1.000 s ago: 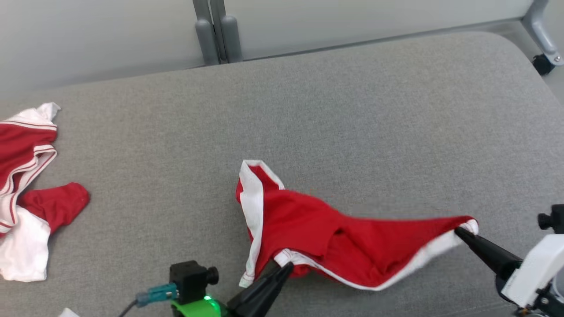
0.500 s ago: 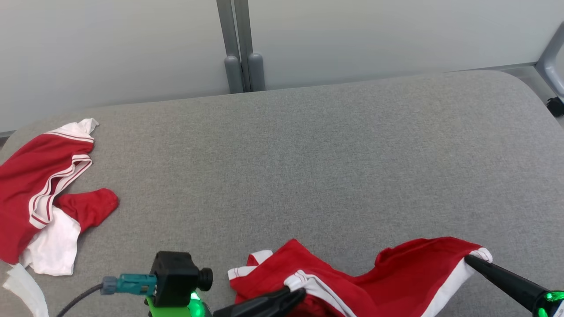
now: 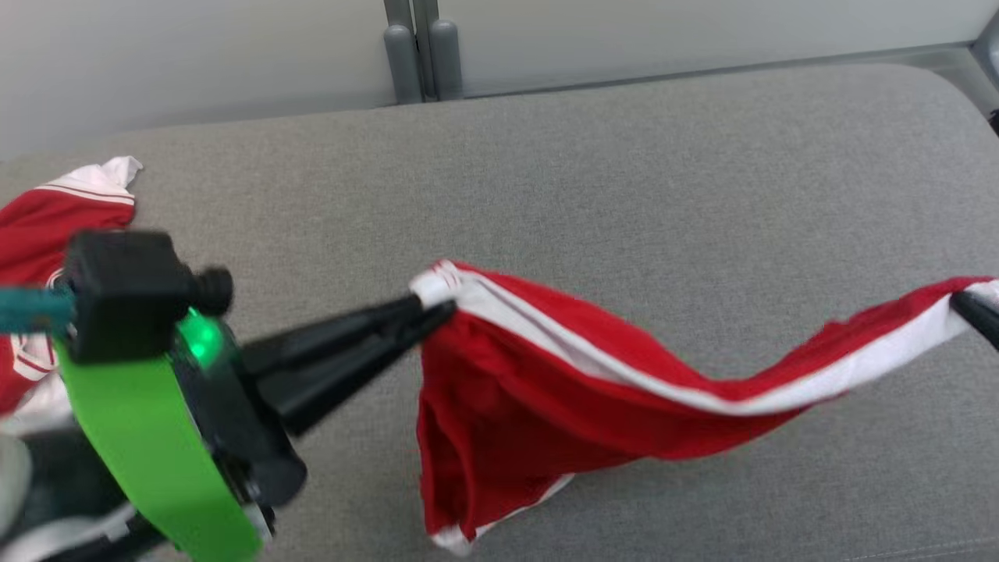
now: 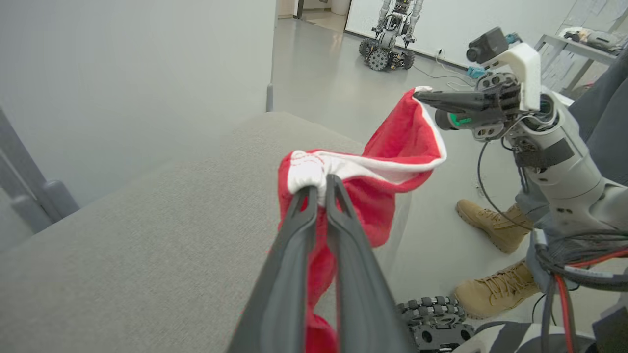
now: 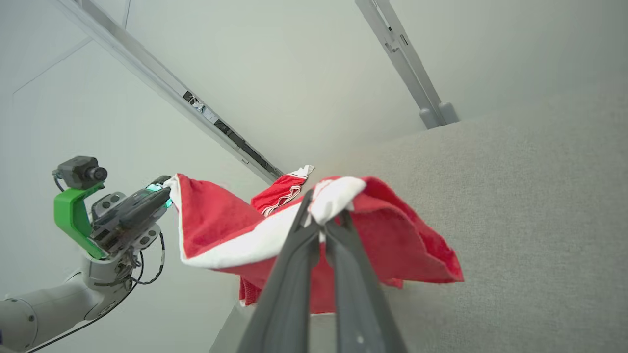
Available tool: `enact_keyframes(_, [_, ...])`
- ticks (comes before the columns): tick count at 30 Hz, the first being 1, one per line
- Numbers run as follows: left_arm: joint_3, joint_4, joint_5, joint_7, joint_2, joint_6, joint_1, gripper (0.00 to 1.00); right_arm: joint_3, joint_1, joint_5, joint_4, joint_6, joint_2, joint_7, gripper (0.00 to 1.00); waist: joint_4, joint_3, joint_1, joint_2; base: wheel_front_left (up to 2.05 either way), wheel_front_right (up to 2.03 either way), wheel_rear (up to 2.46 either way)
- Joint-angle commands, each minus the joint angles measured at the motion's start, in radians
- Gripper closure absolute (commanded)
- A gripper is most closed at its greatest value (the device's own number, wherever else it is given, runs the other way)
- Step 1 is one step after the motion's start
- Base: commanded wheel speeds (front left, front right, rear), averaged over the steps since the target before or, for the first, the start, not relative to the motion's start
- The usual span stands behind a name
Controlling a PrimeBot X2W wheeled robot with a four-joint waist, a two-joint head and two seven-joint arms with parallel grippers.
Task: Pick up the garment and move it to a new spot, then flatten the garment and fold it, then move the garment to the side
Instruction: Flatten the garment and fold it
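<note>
Head view: a limp red knit garment with white trim (image 3: 546, 375) hung above the grey upholstered surface (image 3: 624, 179). Left wrist view: the left gripper (image 4: 321, 185) pinched its white hem. Right wrist view: the right gripper (image 5: 325, 212) clamped the opposite corner. It looked light and floppy, so hem corners probably suit holding.

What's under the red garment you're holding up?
Grey cushion shows below the garment, which hangs stretched between the left gripper and the right gripper. The patch behind its drooping fold is covered, so unseen.
</note>
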Motion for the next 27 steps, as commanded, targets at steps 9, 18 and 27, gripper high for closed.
enact_keyframes(9, [0.030, 0.380, -0.044, 0.297, -0.124, 0.003, -0.542, 1.00, 0.070, -0.545, -0.188, 0.232, 0.000, -0.168, 0.193, 1.00, 0.039, 0.359, 0.0000, 0.0000, 0.00, 0.00, 0.00])
enact_keyframes(18, [0.008, 0.867, 0.234, 0.201, -0.362, -0.051, -1.034, 1.00, 0.260, -1.506, -0.808, 0.632, 0.000, 0.121, 0.194, 1.00, 0.053, 0.630, 0.0000, 0.0000, 0.00, 0.00, 0.00])
enact_keyframes(27, [-0.063, 1.189, 0.558, -0.199, -0.426, -0.108, -1.221, 1.00, 0.350, -1.714, -0.958, 0.896, 0.000, 0.244, -0.159, 1.00, 0.033, 0.728, 0.0000, 0.0000, 0.00, 0.00, 0.00])
